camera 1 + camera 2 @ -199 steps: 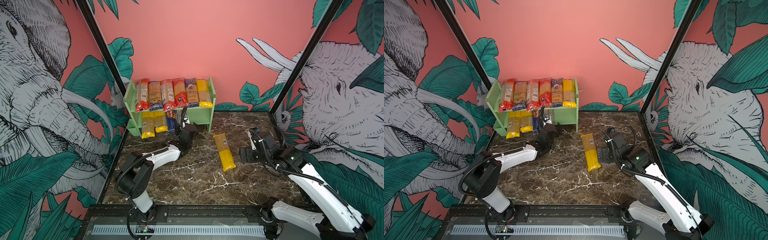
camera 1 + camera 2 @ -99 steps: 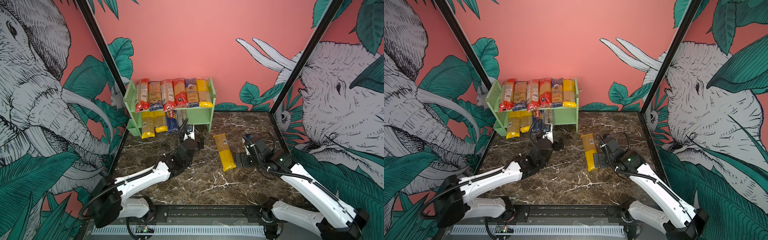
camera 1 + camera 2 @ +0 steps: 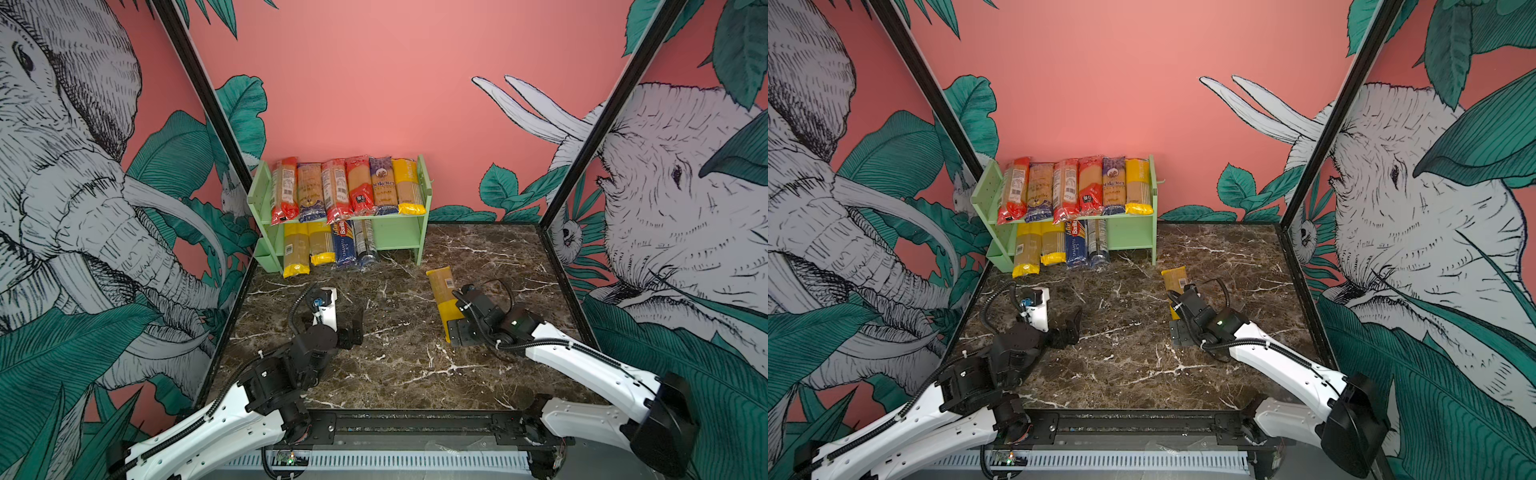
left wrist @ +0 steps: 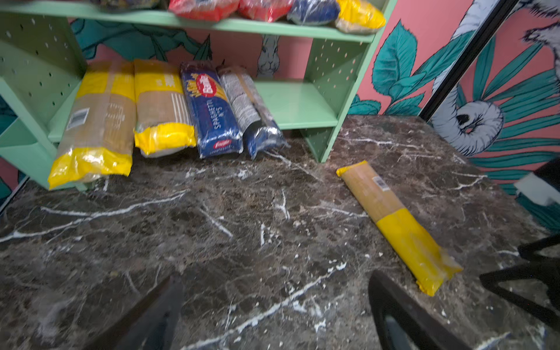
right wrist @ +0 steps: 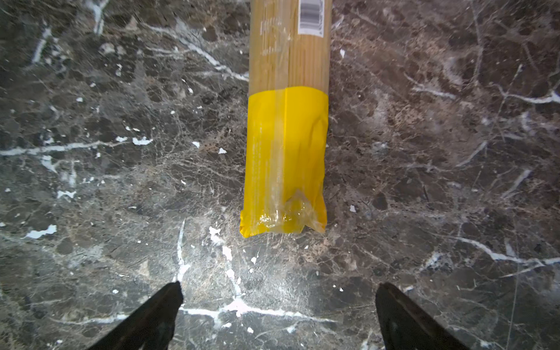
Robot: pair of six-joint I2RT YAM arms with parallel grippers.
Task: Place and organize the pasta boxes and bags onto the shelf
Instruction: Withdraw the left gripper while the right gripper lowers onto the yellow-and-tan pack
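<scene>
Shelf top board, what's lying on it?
Six spaghetti packs lie side by side across the top of the shelf, their near ends overhanging the front edge. They cover almost the whole board; whether anything lies beneath cannot be seen.

Mint-green shelf (image 3: 399, 239); yellow-ended tan pack (image 3: 441, 286); brown white-veined tabletop (image 3: 407, 365).

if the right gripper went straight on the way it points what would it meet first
Most likely the loose spaghetti pack on the table: its yellow end lies dead ahead of the right gripper, centred between its open jaws.
</scene>
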